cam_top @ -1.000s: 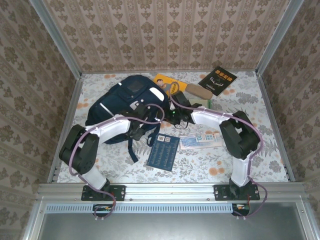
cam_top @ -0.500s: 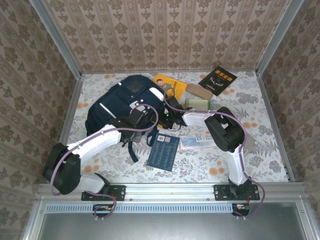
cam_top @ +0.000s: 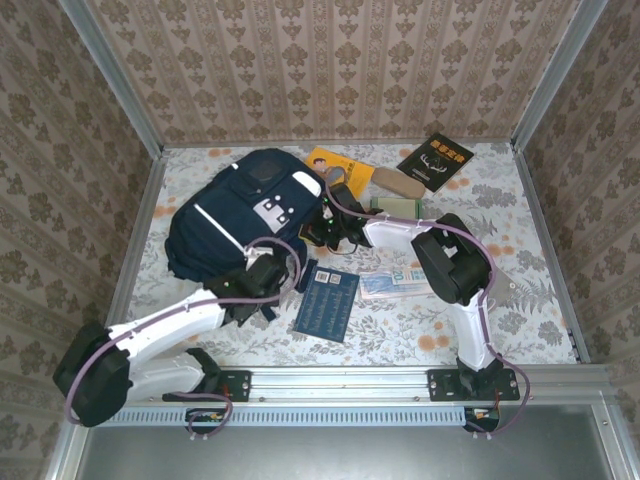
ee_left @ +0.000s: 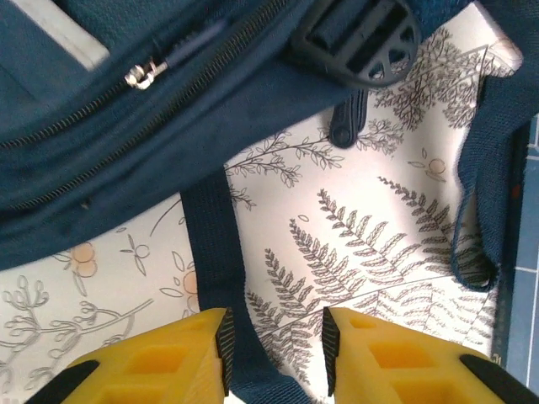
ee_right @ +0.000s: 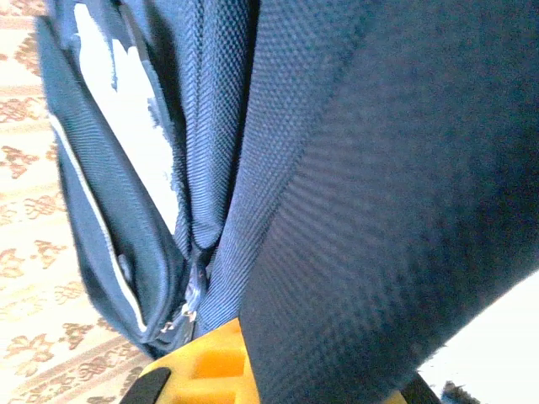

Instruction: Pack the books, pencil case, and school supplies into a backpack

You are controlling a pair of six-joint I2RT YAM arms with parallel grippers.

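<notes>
The navy backpack [cam_top: 235, 215] lies at the left of the table. My right gripper [cam_top: 318, 233] is at its right edge, shut on a fold of its fabric [ee_right: 379, 210] that covers the yellow finger [ee_right: 202, 366]. My left gripper [cam_top: 262, 278] hovers open over the table by the backpack's near edge, with a dark strap [ee_left: 215, 252] lying loose between the jaws along the left pad [ee_left: 224, 349]. A yellow-orange book [cam_top: 338, 166] and a black book [cam_top: 436, 160] lie at the back. A navy book [cam_top: 327, 303] lies in front. The tan case [cam_top: 398, 183], green box [cam_top: 396, 207] and light-blue pack [cam_top: 400, 283] sit right of the bag.
Metal rails [cam_top: 135, 245] and patterned walls enclose the floral table on three sides. A black buckle [ee_left: 358, 38] and a zipper pull [ee_left: 139, 76] sit on the backpack's near edge. Bare tabletop [cam_top: 520, 300] lies at the right front.
My left arm drew back toward the near edge, leaving the backpack's right side. My right gripper moved left onto the backpack and shut on its fabric; the bag shifted slightly.
</notes>
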